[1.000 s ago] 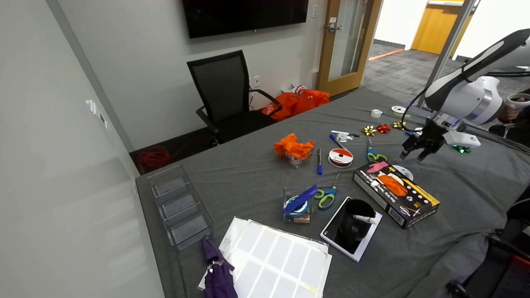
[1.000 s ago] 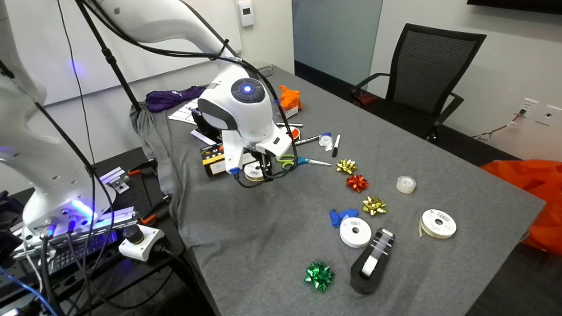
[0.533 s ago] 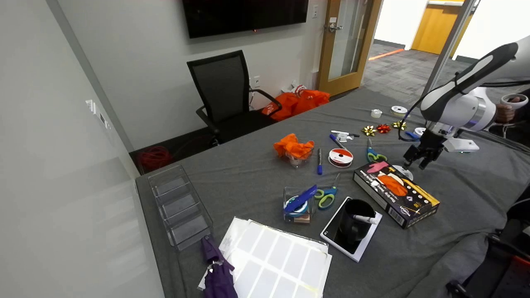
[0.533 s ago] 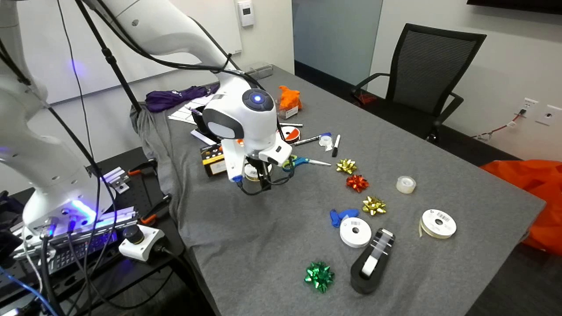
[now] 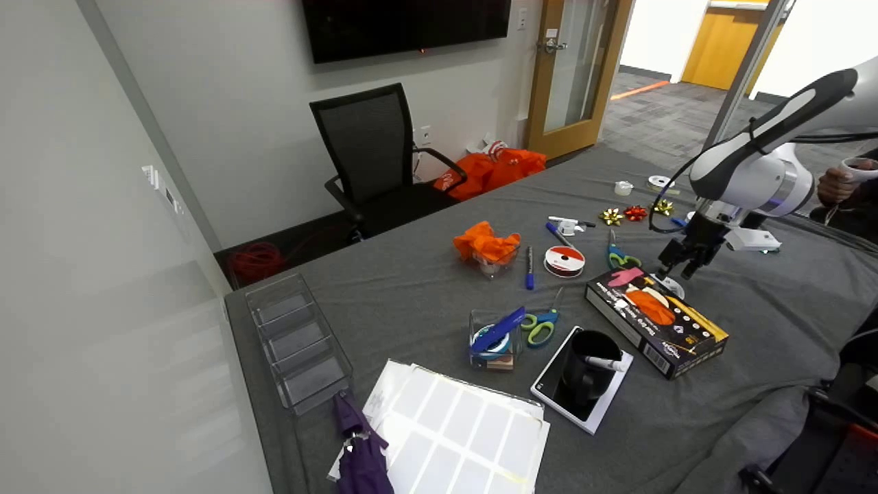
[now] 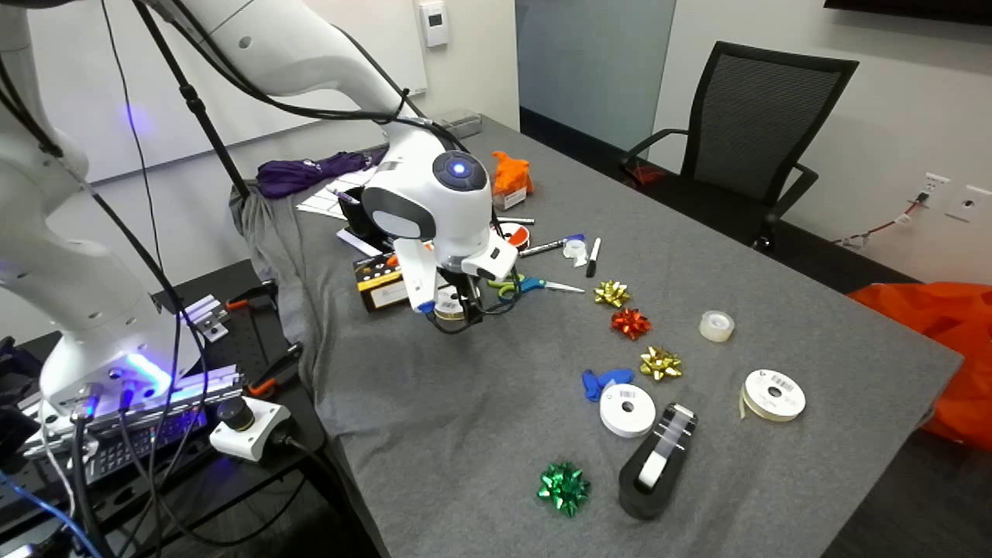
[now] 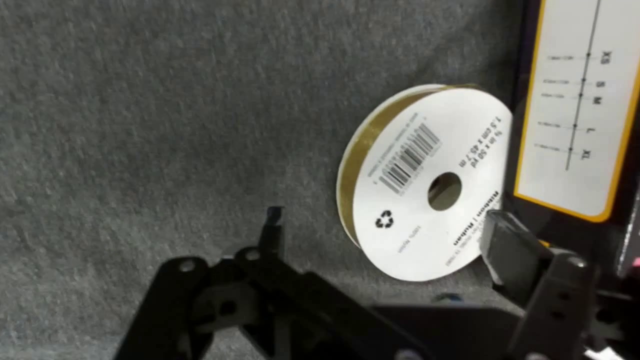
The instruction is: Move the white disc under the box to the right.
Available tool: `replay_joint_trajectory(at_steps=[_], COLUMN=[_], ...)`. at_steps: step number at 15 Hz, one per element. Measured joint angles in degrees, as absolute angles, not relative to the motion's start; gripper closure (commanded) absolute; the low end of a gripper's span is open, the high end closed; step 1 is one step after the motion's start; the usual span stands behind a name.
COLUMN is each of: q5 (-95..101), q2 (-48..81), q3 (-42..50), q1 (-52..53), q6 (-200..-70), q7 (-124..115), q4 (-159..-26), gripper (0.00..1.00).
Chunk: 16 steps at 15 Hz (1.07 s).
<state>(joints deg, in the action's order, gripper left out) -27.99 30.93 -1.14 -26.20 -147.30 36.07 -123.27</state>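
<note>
The white disc (image 7: pixel 400 225) is a ribbon spool with a gold ribbon edge and a dark centre hole. It lies on the grey cloth right beside the box; I cannot tell whether they touch. In both exterior views the disc (image 5: pixel 672 285) (image 6: pixel 449 304) is partly hidden by the gripper or box. The box (image 5: pixel 655 315) is long, flat and black with coloured print; it also shows in an exterior view (image 6: pixel 381 288) and at the right of the wrist view (image 7: pixel 570 130). My gripper (image 7: pixel 384 217) is open above the disc, one fingertip on each side (image 5: pixel 675 269) (image 6: pixel 471 310).
Scissors (image 5: pixel 621 257) lie behind the disc. A spool with a red centre (image 5: pixel 564 261) and markers lie farther left. A black mug (image 5: pixel 590 363) stands on a tablet-like slab (image 5: pixel 549 384) beside the box. Bows (image 6: pixel 632 323) and a tape dispenser (image 6: pixel 659 461) lie on the table.
The gripper has come down toward the table, then shifted slightly toward the box, over the disc. It stays open. The disc and box have not visibly moved.
</note>
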Motion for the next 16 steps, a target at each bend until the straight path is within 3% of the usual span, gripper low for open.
replay_joint_trajectory(at_steps=[9,10,11,12,16], q5=[-33.9,-34.9,-36.5,-38.3,-43.4], q2=[32.7,33.0,33.4,33.8,35.0], q3=[-3.0,-3.0,-3.1,-3.2,-3.2], q1=[-30.9,-31.2,-31.5,-31.9,-32.4], q6=[-141.8,-141.0,-140.3,-139.3,-136.4], q7=[42.4,43.3,44.7,46.2,50.9], q4=[-121.0,-120.7,-120.2,-119.8,-118.4], gripper=[0.03,0.09,0.28,0.31,0.6])
